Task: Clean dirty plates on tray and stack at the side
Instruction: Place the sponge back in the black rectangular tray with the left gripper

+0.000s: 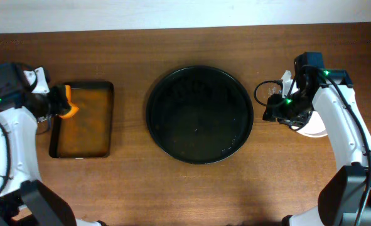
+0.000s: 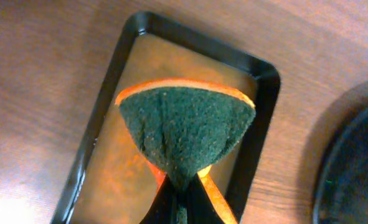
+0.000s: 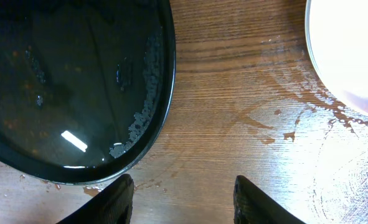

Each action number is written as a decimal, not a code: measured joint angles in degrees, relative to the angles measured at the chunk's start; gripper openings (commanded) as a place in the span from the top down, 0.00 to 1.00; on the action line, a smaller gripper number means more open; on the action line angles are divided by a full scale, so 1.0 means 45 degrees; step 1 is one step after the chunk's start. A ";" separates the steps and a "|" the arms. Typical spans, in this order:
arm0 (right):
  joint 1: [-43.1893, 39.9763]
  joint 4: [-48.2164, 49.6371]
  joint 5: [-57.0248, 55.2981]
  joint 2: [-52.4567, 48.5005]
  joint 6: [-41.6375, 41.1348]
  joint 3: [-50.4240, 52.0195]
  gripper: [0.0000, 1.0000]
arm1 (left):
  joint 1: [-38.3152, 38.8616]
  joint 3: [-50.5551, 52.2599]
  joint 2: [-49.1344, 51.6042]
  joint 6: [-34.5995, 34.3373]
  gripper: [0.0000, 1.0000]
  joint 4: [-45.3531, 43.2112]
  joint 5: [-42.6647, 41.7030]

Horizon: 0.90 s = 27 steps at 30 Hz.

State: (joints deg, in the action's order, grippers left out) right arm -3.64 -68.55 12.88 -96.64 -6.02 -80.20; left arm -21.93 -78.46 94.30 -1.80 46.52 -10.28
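1. Black tray (image 1: 198, 116), frame centre, holds no plates.
2. White plates (image 1: 313, 130) rest at the right edge, beside the right gripper (image 3: 185, 196), its fingers spread and released.
3. Left gripper (image 2: 182, 202) grasps a sponge (image 2: 187, 134) over the rectangular tray (image 2: 268, 106), far left.
4. Cleaning seems done; next, probably set the sponge down.

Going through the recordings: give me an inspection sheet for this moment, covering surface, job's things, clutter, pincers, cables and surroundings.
Surface: wooden table, with wet streaks and droplets between the round tray and the plates.
Job's things: round black tray holds no plates, only droplets and specks. White plates sit at the right, partly under the right arm; their number cannot be told.
Clutter: rectangular tray of brownish liquid, at the left.
Grippers: left pincer is shut on a green-and-orange sponge above the rectangular tray. Right pincer is open and empty.
Cables: black loop beside the right arm.
Surroundings: nothing seen.
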 measured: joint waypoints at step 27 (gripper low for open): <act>0.0000 0.0092 0.0005 0.0000 0.0228 -0.0029 0.18 | 0.2016 0.1122 0.3332 0.0865 0.04 -0.0850 0.2958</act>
State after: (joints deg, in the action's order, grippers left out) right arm -3.64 -68.14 12.91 -96.64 -4.99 -80.34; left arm -12.86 -73.41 109.30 2.09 42.70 3.03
